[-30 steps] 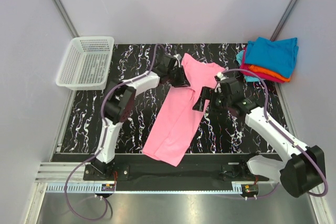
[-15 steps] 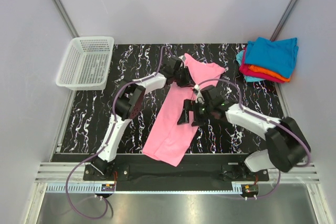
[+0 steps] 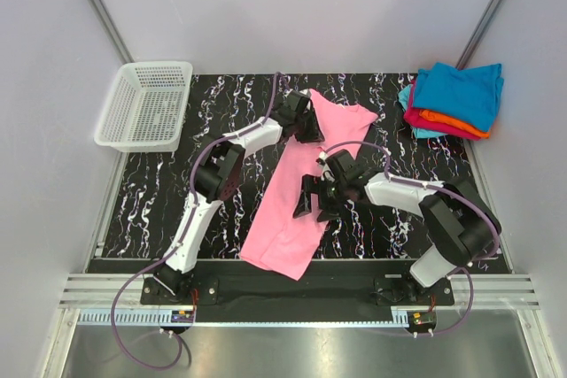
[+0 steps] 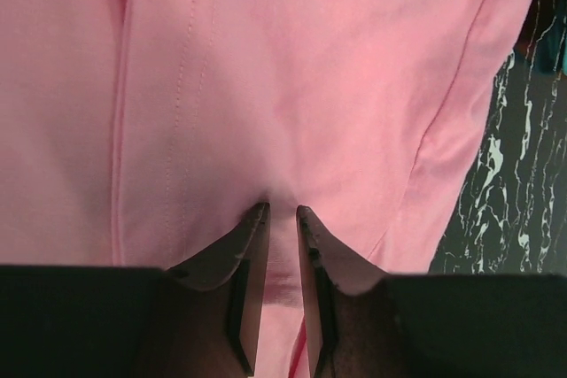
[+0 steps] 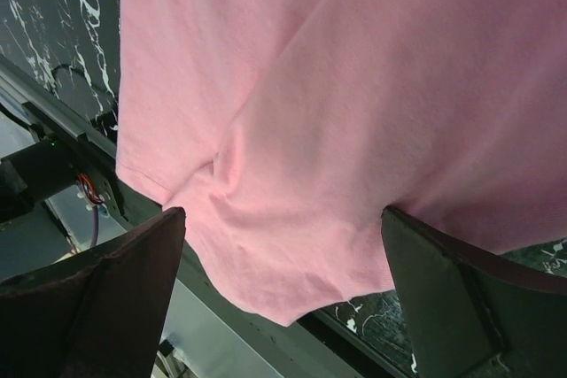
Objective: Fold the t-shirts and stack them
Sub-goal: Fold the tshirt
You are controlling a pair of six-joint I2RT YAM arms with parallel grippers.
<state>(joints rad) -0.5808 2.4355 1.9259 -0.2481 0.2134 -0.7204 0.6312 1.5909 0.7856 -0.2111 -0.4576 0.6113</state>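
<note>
A bright pink t-shirt (image 3: 282, 223) lies in a long folded strip, running from the back middle of the table down to the front edge. My left gripper (image 3: 306, 127) is at its far end, slightly open just over the pink cloth (image 4: 282, 245). My right gripper (image 3: 313, 203) hovers wide open over the strip's middle, near its right edge. In the right wrist view the pink shirt (image 5: 354, 86) fills the space between the spread fingers (image 5: 133, 263). A pile of folded t-shirts (image 3: 454, 99) sits at the back right, teal-blue on top, orange and magenta beneath.
A white mesh basket (image 3: 146, 104) stands at the back left corner. The black marbled table (image 3: 159, 192) is bounded by grey walls. A metal rail (image 3: 292, 294) with the arm bases runs along the front edge, where the shirt's near end overhangs.
My right arm has swung left and nearer, from beside the shirt's upper right edge to over its middle. The left gripper has shifted slightly right, still slightly open and empty.
</note>
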